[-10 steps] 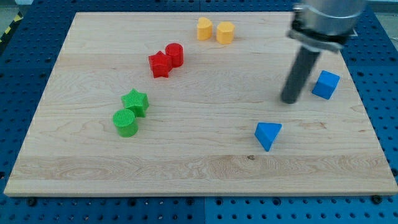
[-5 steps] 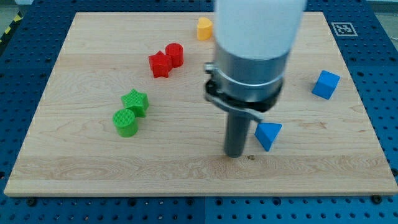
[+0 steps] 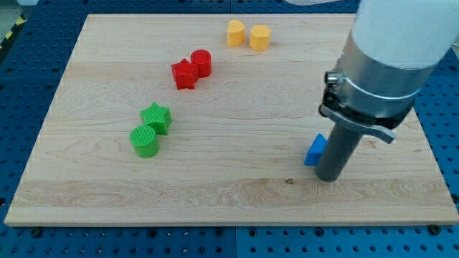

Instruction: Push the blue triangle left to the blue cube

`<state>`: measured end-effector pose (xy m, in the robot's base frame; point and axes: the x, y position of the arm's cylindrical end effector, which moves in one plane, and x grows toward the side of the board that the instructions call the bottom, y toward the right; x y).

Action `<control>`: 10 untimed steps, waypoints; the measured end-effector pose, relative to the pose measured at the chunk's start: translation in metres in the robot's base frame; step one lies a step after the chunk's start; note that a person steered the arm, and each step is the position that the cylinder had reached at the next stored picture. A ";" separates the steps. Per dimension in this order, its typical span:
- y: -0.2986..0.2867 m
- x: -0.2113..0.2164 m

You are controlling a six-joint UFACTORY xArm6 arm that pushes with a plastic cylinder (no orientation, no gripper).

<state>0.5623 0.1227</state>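
The blue triangle point(image 3: 313, 150) lies on the wooden board point(image 3: 229, 193) at the lower right, with only its left part showing. My tip point(image 3: 328, 178) stands right against the triangle's right side and covers the rest of it. The blue cube is hidden behind the arm's wide body at the view's right.
A red star-like block point(image 3: 184, 74) and a red cylinder point(image 3: 201, 62) sit at upper centre. A green star point(image 3: 156, 117) and a green cylinder point(image 3: 145, 141) sit at the left. Two yellow blocks point(image 3: 236, 33) point(image 3: 259, 36) lie near the top edge.
My tip went from beside the blue cube to the triangle's left, then round to its right side. The arm now hides the blue cube. The triangle has turned and shifted a little.
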 end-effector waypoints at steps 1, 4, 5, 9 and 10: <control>-0.004 0.000; -0.012 -0.021; -0.009 -0.024; 0.059 -0.109; 0.064 -0.112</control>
